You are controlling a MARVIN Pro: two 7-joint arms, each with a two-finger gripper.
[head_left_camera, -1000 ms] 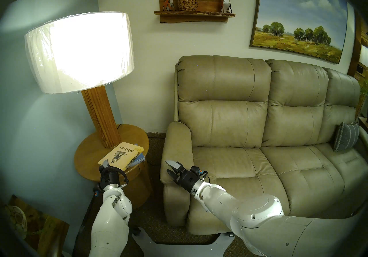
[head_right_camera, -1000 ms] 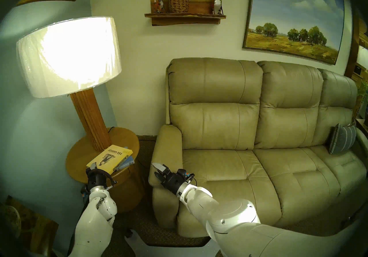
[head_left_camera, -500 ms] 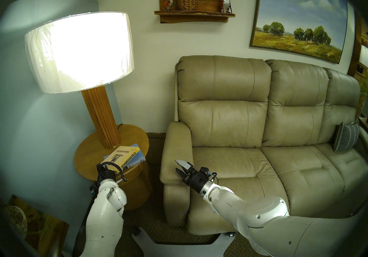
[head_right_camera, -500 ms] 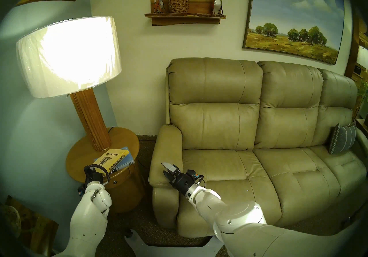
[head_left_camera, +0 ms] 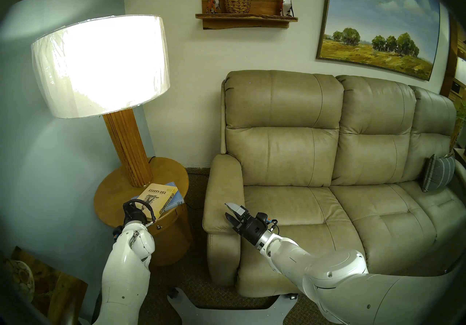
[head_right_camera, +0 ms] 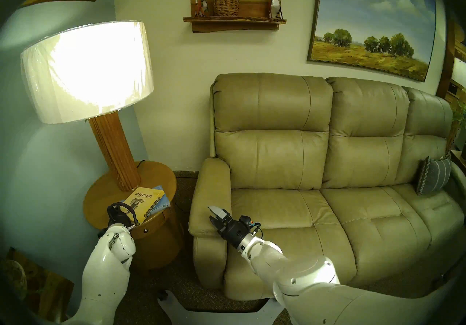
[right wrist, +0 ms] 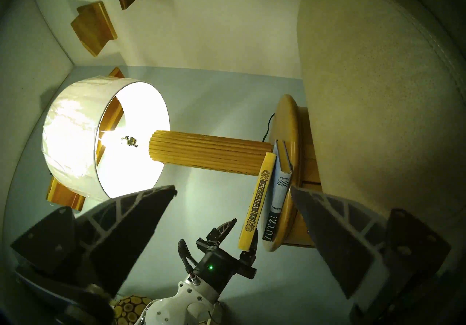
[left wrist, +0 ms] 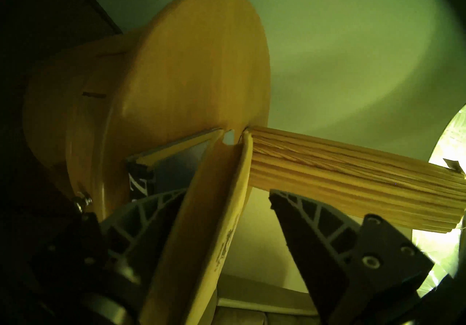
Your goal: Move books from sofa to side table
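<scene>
The yellow book (head_left_camera: 158, 197) lies on the light-blue book (head_left_camera: 177, 200) on the round wooden side table (head_left_camera: 111, 191), beside the lamp post. My left gripper (head_left_camera: 133, 209) is at the yellow book's near end and is open. In the right wrist view one of its fingers (right wrist: 224, 227) stands clear above the cover, while the other sits under the slightly raised yellow book (right wrist: 257, 198). The left wrist view shows the yellow book (left wrist: 209, 216) between the spread fingers. My right gripper (head_left_camera: 228, 209) hangs open and empty over the tan sofa's (head_left_camera: 302, 203) left armrest.
A tall lit lamp (head_left_camera: 100, 65) with a ribbed wooden post (head_left_camera: 128, 145) stands on the table just behind the books. A grey striped cushion (head_left_camera: 437, 173) leans at the sofa's far right. Wall shelves hang above. Carpet shows between table and sofa.
The yellow book came down from a raised tilt onto the blue book. My left gripper opened and its wrist dropped. The right arm drew back to the right.
</scene>
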